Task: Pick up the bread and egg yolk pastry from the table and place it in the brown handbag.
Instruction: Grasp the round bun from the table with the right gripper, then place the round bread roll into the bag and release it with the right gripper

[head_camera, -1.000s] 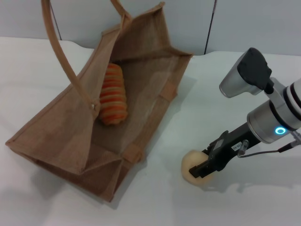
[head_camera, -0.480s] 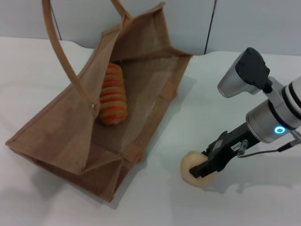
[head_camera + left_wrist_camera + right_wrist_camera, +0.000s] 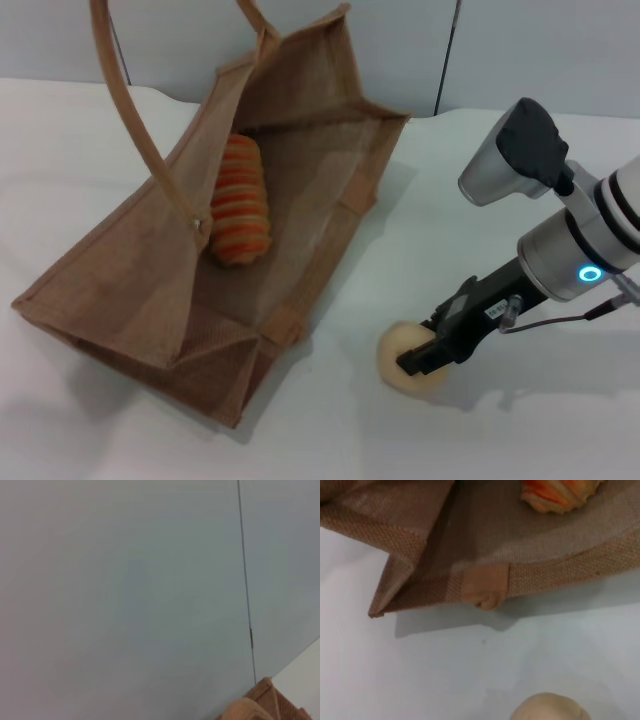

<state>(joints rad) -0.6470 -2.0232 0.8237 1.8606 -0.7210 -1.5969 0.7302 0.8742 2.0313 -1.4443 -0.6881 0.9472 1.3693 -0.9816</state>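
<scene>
Half the task appears done: the bread (image 3: 240,202) is seen lying inside the bag (image 3: 140,290), which rests open on its side on the counter (image 3: 480,180). The pastry (image 3: 408,360) remains on the counter, near the bag's open mouth but apart from it. The right end effector (image 3: 428,357) is set down on the pastry, fingers closed about it. Lifting it and carrying it into the bag is judged to be what is left. The left end effector is not seen.
</scene>
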